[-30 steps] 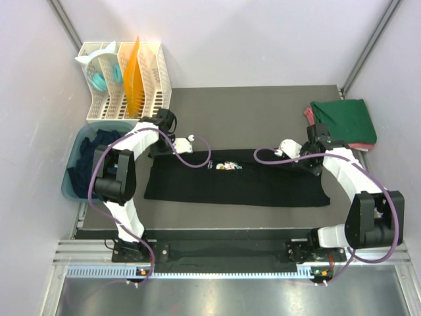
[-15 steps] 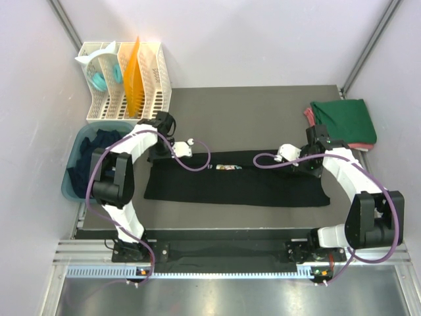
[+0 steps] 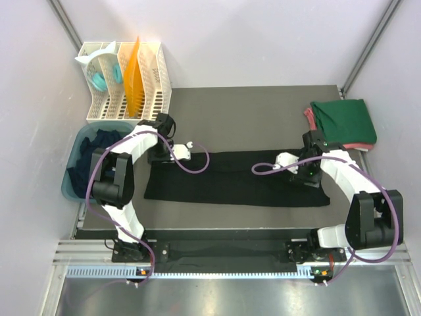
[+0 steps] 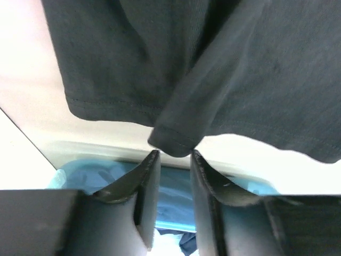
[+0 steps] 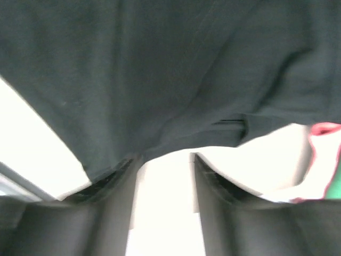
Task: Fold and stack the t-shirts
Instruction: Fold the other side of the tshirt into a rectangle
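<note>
The black t-shirt [image 3: 237, 179] — limp, light, a long band across the table [image 3: 263, 105] — probably wants pinching at its hemmed ends, 9 and 3 o'clock, where left gripper [image 4: 173, 156] and right gripper [image 5: 162, 157] stand narrowly parted, holding nothing.

The far flap of the black shirt [image 3: 237, 178] has been laid over toward the near side, so that its chest print, seen a second ago, is now covered. Both pincers have been carried a little nearer with it. The left pincer [image 4: 173, 154] and right pincer [image 5: 162, 157], earlier closed, have been parted, and the cloth has been let go at the fingertips.
</note>
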`<state>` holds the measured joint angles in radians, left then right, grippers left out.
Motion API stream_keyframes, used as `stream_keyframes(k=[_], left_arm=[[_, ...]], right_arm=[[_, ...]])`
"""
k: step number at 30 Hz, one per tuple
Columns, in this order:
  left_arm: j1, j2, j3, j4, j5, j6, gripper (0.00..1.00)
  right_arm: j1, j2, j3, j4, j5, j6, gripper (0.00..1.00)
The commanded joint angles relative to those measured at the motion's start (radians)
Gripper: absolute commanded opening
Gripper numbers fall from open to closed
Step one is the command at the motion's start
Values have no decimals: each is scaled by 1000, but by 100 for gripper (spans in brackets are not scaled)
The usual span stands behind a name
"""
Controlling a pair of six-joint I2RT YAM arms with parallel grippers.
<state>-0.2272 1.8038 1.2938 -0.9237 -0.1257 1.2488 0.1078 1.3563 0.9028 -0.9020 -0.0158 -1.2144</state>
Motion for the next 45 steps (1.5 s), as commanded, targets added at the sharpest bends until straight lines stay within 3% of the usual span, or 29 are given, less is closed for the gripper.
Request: stream_keyframes(k=[1,3,7,14,18,25,35,45], left_arm=[[0,0,5,-20,-37,26,42],[3,3,22,-15,-37,28,48],[11,25,84,31,-57,-5,50],[8,48,110,247,-101,-89,50],[2,49,114,276,-100,-84,50],[-8,86,116,342,-146,-86,50],[-44,103,81,364,-158,-129,50],[-67,141,65,391,-169,-150,50]], right_arm=[[18,-6,-36,-55,13,-65,59],[20,-11,-45,-51,13,-79,71],[18,-14,-19,-17,25,-65,77],[-5,78,169,60,-156,157,75],[-7,228,321,0,-274,185,70],[10,461,446,-57,-329,184,57],[12,538,525,-74,-337,181,50],[20,454,561,-170,-354,151,43]])
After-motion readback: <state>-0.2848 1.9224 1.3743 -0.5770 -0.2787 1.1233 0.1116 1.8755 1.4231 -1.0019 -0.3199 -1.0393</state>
